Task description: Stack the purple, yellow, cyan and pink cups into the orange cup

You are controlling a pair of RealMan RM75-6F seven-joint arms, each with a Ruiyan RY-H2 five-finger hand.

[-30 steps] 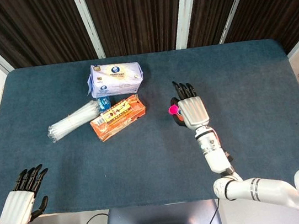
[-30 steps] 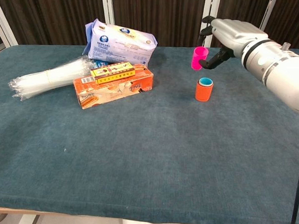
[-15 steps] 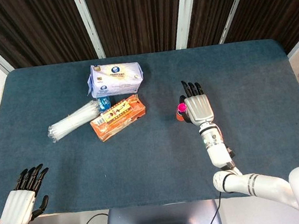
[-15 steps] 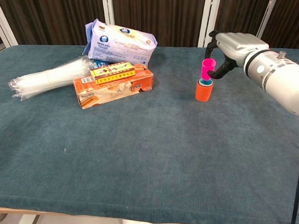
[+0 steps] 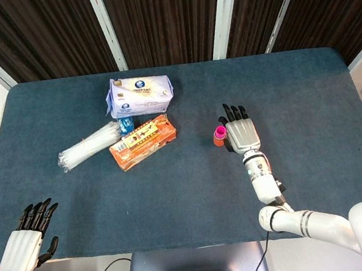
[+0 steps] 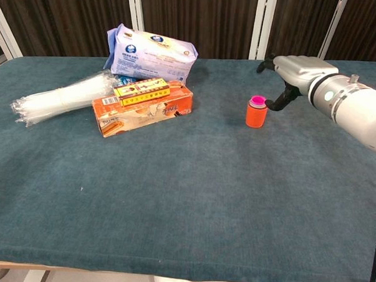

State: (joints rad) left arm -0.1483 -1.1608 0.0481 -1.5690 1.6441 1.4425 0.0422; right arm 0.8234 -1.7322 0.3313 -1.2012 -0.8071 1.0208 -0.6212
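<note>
The orange cup (image 6: 256, 116) stands upright on the blue table right of centre, and the pink cup (image 6: 258, 101) sits nested in it with only its rim showing. The cyan cup no longer shows beneath it. From the head view, the pink cup (image 5: 220, 133) fills the mouth of the orange cup (image 5: 217, 142). My right hand (image 6: 298, 72) hovers just right of the stack, fingers spread and holding nothing, its thumb close to the rim. In the head view that right hand (image 5: 241, 134) lies flat beside the cups. My left hand (image 5: 25, 242) hangs off the table's near left corner, fingers apart, empty.
A white and blue tissue pack (image 6: 151, 52) lies at the back left, with an orange box (image 6: 142, 108) in front of it. A bundle of clear straws (image 6: 59, 96) lies further left. A small blue item (image 5: 125, 124) sits between pack and box.
My right hand carried the pink cup over the orange cup, lowered it inside and let go. The hand now sits slightly lower and to the right. The left hand stayed still.
</note>
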